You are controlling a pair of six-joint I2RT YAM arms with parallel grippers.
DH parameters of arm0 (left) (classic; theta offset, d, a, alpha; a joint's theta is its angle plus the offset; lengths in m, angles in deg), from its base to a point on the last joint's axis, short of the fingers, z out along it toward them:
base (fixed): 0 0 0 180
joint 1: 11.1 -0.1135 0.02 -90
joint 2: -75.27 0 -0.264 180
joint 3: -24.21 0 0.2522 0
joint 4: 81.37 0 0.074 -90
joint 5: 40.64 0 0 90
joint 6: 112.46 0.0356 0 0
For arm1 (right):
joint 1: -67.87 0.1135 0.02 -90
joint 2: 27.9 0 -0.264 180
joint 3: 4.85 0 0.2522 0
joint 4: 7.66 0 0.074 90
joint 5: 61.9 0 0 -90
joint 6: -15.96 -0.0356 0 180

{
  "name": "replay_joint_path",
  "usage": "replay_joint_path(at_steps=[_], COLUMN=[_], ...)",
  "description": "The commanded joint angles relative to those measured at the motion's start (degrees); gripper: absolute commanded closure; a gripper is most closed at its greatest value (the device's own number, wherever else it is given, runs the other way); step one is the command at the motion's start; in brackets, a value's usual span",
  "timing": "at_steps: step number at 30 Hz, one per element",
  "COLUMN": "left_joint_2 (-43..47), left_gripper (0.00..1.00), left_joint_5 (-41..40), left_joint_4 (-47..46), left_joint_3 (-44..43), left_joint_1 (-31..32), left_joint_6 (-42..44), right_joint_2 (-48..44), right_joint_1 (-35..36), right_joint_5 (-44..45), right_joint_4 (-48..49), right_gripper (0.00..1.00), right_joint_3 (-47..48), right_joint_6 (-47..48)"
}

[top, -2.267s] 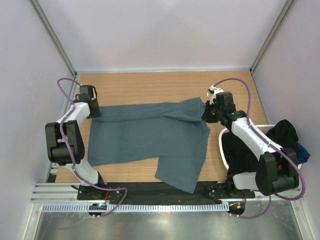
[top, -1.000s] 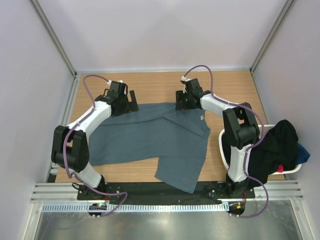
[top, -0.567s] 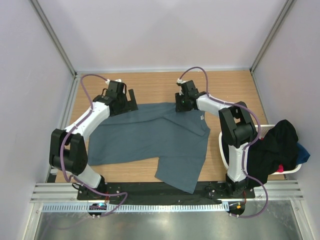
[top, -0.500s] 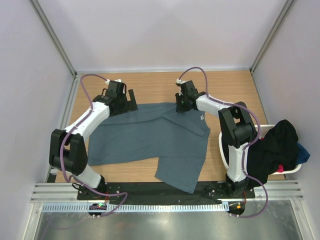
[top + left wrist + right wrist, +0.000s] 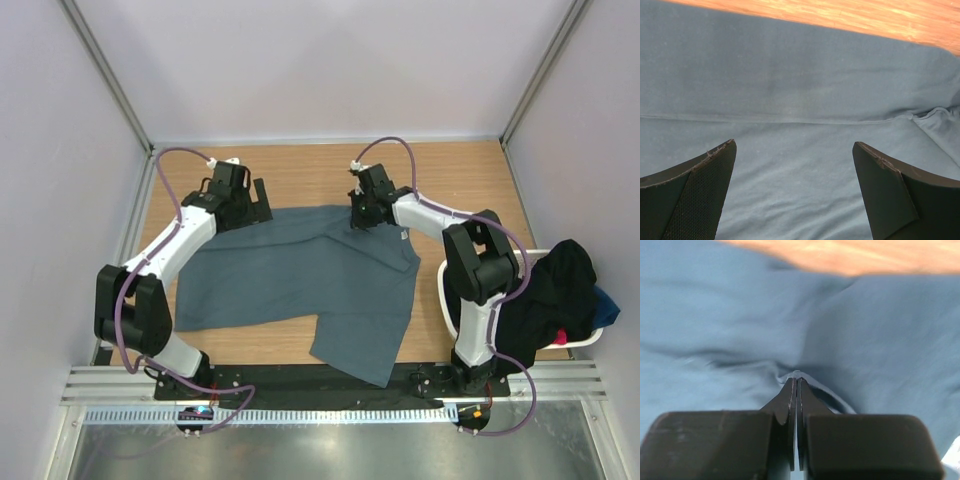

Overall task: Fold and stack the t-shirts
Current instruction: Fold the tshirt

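Note:
A slate blue-grey t-shirt (image 5: pixel 300 275) lies spread on the wooden table, with a sleeve reaching toward the near edge. My left gripper (image 5: pixel 260 205) hovers open over the shirt's far left edge. In the left wrist view its two fingertips stand wide apart (image 5: pixel 794 144) above flat cloth (image 5: pixel 800 90), touching nothing. My right gripper (image 5: pixel 360 215) is at the shirt's far edge near the neck. In the right wrist view it is shut (image 5: pixel 797 379), pinching a small raised fold of the blue-grey cloth (image 5: pixel 890 330) at its tips.
A white laundry basket (image 5: pixel 447 300) stands at the right, by the right arm's base. It holds black clothing (image 5: pixel 560 280) with bits of blue (image 5: pixel 605 305) and red (image 5: pixel 562 337). Bare wood (image 5: pixel 300 175) lies beyond the shirt. Walls close in on the left, right and back.
The right gripper's jaws have closed on a fold of the t-shirt at its far edge. The left gripper has opened wide and shifted to the right.

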Motion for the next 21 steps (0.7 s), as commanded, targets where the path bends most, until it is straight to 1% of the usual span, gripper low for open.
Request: replay_joint_path(at_steps=[1,4,5,7,10,16,20,21], left_joint_2=[2.0,2.1,2.1,2.1,2.4,3.1,3.0,3.0], left_gripper=[0.00,0.00,0.00,0.00,0.00,0.00,0.00,0.00], left_joint_5=[-1.1,-1.1,-1.3,-1.8,-1.9,-1.7,-0.8,-0.8], left_joint_4=[0.3,0.6,0.7,1.0,1.2,1.5,1.6,1.5], left_joint_3=[0.6,0.9,1.0,1.3,2.0,3.4,3.9,4.0], left_joint_1=[0.2,0.2,0.2,0.1,0.2,0.2,0.2,0.2], left_joint_6=[0.7,0.8,0.9,0.8,0.6,0.7,0.9,0.9], right_joint_2=[-7.3,-8.9,-9.9,-10.7,-11.7,-13.5,-14.4,-14.7], right_joint_1=[3.3,6.2,6.8,8.4,11.1,15.8,17.4,17.7], right_joint_5=[-1.9,-0.5,-0.1,-0.5,-0.1,2.6,3.0,5.2], right_joint_4=[0.0,-0.1,0.0,1.7,2.3,1.9,1.7,1.7], right_gripper=[0.99,0.99,0.99,0.99,0.99,0.99,0.99,0.99], right_joint_3=[-1.8,-3.9,-5.9,-9.1,-11.3,-12.5,-13.0,-12.9], right_joint_6=[-3.5,-7.0,-8.4,-11.5,-14.6,-18.3,-20.7,-21.1])
